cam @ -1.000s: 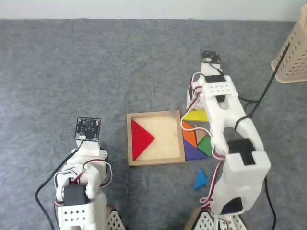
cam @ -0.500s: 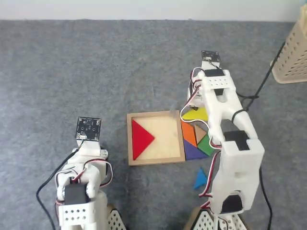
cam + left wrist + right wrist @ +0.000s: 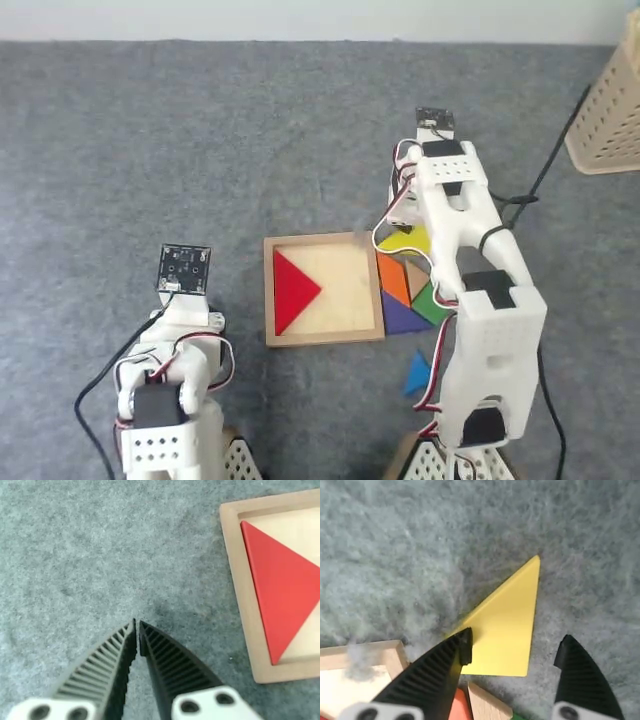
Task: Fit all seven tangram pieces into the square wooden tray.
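The square wooden tray (image 3: 325, 330) lies mid-table with a red triangle (image 3: 293, 288) in its left half. Beside its right edge sit a yellow triangle (image 3: 410, 241), orange (image 3: 394, 281), tan (image 3: 414, 275), green (image 3: 429, 300) and purple (image 3: 402, 318) pieces; a blue triangle (image 3: 417, 372) lies nearer the arm bases. My right gripper (image 3: 516, 647) is open, one finger on each side of the yellow triangle (image 3: 507, 630), just above it. My left gripper (image 3: 136, 625) is shut over bare carpet, left of the tray (image 3: 235, 580) and red triangle (image 3: 280, 580).
A beige slotted basket (image 3: 610, 110) stands at the far right edge. The right arm (image 3: 455, 200) stretches over the loose pieces and covers part of them. Grey carpet spreads open to the left and beyond the tray.
The right arm has stretched a little farther from its base, bringing its gripper over the yellow triangle. The left arm and all pieces have stayed put.
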{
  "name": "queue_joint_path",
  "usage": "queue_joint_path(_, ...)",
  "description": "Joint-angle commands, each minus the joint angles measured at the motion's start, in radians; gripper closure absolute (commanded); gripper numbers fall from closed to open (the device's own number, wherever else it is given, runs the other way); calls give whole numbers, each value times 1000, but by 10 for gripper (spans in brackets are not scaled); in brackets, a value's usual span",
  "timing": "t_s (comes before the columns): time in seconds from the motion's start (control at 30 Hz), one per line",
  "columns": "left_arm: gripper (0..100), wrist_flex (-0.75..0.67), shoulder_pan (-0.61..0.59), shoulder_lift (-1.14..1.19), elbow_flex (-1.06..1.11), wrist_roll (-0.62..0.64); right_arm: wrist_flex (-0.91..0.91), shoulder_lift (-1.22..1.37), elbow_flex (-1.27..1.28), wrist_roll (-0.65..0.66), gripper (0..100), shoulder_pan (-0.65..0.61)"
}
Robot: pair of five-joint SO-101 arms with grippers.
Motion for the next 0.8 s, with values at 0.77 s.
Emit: queue_joint_path(0.77, 988, 8, 2, -20, -7, -5, 199, -68, -178, 350, 721, 220)
